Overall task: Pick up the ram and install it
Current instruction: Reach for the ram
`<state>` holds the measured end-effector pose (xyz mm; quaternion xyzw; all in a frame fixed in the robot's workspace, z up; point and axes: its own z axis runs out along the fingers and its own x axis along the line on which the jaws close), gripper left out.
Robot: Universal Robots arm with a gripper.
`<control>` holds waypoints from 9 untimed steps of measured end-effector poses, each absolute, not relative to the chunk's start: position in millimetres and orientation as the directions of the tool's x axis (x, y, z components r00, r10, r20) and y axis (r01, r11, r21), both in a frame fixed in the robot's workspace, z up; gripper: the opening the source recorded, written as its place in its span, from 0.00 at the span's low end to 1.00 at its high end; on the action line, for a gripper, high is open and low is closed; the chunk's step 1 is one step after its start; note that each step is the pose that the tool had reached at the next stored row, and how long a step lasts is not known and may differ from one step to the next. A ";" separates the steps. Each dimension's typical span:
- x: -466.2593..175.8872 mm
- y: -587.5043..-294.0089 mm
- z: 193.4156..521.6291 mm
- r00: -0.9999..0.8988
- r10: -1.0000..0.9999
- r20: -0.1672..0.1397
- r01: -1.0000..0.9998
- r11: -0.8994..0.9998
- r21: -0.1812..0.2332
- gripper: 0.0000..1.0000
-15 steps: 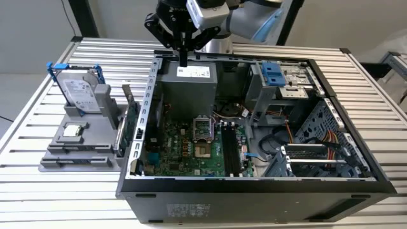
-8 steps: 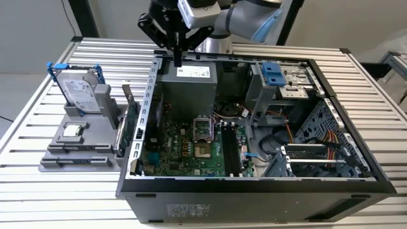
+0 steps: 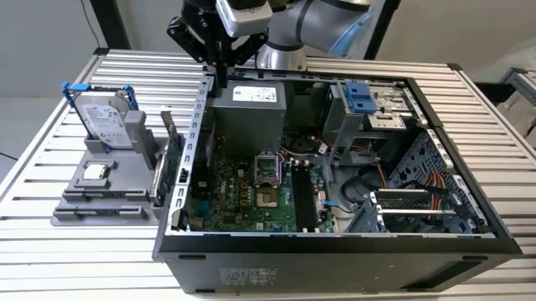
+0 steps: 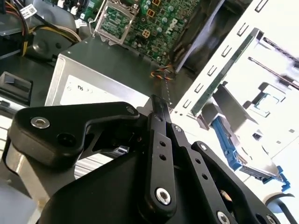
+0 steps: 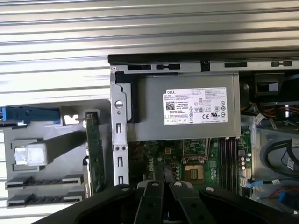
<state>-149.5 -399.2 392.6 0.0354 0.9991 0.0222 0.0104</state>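
Jaws look shut on nothing. Gripper (image 3: 219, 80) hangs over case (image 3: 335, 257) near PSU (image 3: 247, 110). Risk once ram is gripped: narrow pinch, so ram could tilt or slip, then clip case wall or miss mobo slots (image 3: 303, 197).

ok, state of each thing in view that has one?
Black tower computer case: on its side, panel off.
Silver hard drive with blue handle: upright in grey plastic holder.
Green expansion card with metal bracket: on edge beside the case.
Black robot gripper: over the case wall by grey power supply.
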 end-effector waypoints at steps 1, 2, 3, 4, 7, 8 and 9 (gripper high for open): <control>-151.7 -399.1 392.6 -0.997 0.071 -0.019 0.070 0.997 0.045 0.00; -153.7 -399.1 392.6 -0.997 0.071 -0.019 0.070 0.997 0.045 0.00; -155.7 -399.2 392.6 -0.997 0.071 -0.019 0.070 0.997 0.045 0.00; -157.7 -399.2 392.6 -0.997 0.071 -0.019 0.070 0.997 0.045 0.00; -163.9 -399.2 392.7 -0.997 0.071 -0.019 0.070 0.997 0.045 0.00; -166.0 -399.2 392.6 -0.997 0.071 -0.019 0.070 0.997 0.045 0.00; -168.0 -399.2 392.6 -0.997 0.071 -0.019 0.070 0.997 0.045 0.00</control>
